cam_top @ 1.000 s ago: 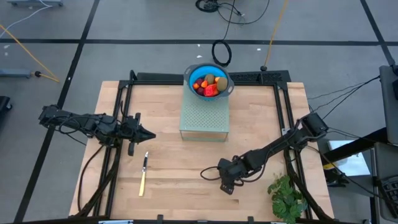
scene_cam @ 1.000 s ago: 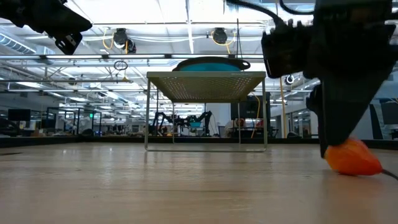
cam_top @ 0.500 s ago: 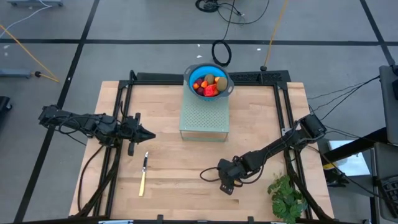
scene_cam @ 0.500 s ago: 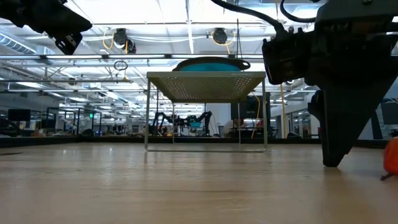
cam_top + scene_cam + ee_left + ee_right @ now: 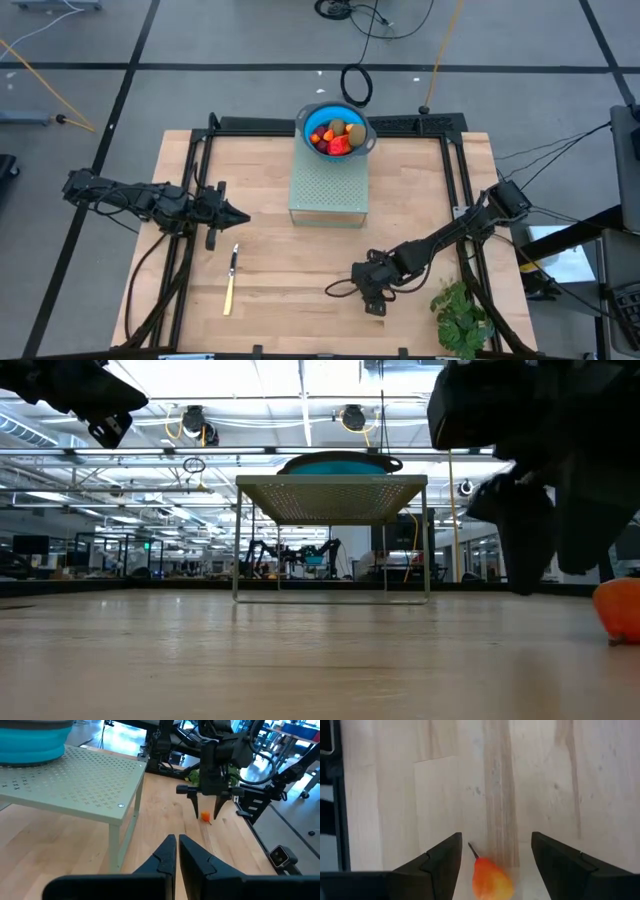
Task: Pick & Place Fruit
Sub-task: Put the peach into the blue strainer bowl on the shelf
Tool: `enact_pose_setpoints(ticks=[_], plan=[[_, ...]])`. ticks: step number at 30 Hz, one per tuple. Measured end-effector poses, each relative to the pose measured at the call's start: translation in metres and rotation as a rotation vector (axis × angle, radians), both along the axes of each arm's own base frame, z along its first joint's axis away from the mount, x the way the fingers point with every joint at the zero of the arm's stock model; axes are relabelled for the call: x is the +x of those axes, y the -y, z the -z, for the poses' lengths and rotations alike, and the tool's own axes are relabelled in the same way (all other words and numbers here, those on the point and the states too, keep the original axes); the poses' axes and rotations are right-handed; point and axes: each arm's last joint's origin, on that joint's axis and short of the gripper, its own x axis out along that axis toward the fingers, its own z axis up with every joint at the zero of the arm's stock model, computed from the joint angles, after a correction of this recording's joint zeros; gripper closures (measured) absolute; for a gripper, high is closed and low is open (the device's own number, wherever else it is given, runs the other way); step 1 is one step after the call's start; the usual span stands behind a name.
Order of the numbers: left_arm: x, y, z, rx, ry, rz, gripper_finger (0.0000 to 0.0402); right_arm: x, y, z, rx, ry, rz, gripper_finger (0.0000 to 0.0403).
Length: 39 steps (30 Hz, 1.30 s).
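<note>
Wooden table (image 5: 280, 290) bears a small orange fruit (image 5: 490, 881) between the right gripper's (image 5: 492, 857) spread fingers (not touching).

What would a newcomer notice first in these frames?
Probably the blue bowl heaped with fruit, perched on a pale perforated stand at the table's far middle. Next, the right gripper, open and pointing down over a lone small orange fruit lying on the wood near the front right. The left gripper waits shut at the left side, near a yellow-handled knife.
</note>
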Motion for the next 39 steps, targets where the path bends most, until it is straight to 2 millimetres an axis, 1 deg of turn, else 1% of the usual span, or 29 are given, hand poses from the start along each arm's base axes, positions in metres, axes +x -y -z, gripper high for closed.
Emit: enact_pose_setpoints(ticks=[4,7,9,12,14,16,21,27,32,36,39], plan=[[0.000,0.000,0.000,-0.017,-0.001,-0.004,0.0382,-0.002,0.001,-0.008,-0.022,0.045,-0.076,0.0170],[0.000,0.000,0.000,-0.025,-0.002,-0.005,0.0382,-0.003,0.000,-0.015,0.014,0.054,-0.113,0.0170],[0.000,0.000,0.000,-0.037,-0.003,-0.009,0.0382,-0.005,-0.001,-0.016,0.035,0.041,-0.152,0.0170],[0.000,0.000,0.000,-0.041,-0.003,-0.008,0.0382,-0.009,-0.007,-0.016,0.035,0.051,-0.268,0.0170],[0.000,0.000,0.000,-0.041,-0.003,-0.007,0.0382,-0.012,-0.011,-0.016,0.010,0.064,-0.340,0.0170],[0.000,0.000,0.000,-0.047,-0.003,-0.007,0.0382,-0.014,-0.012,-0.015,-0.012,0.070,-0.377,0.0170],[0.000,0.000,0.000,-0.047,-0.004,-0.006,0.0382,-0.017,-0.010,-0.013,-0.091,0.057,-0.357,0.0170],[0.000,0.000,0.000,-0.066,-0.005,-0.010,0.0382,-0.019,-0.010,-0.011,-0.094,0.047,-0.364,0.0170],[0.000,0.000,0.000,-0.068,-0.005,-0.007,0.0382,-0.025,-0.012,-0.004,-0.097,0.032,-0.367,0.0170],[0.000,0.000,0.000,-0.067,-0.005,-0.007,0.0382,-0.029,-0.009,0.006,-0.096,0.031,-0.310,0.0170],[0.000,0.000,0.000,-0.066,-0.005,-0.007,0.0382,-0.029,-0.008,0.009,-0.099,0.043,-0.298,0.0170]])
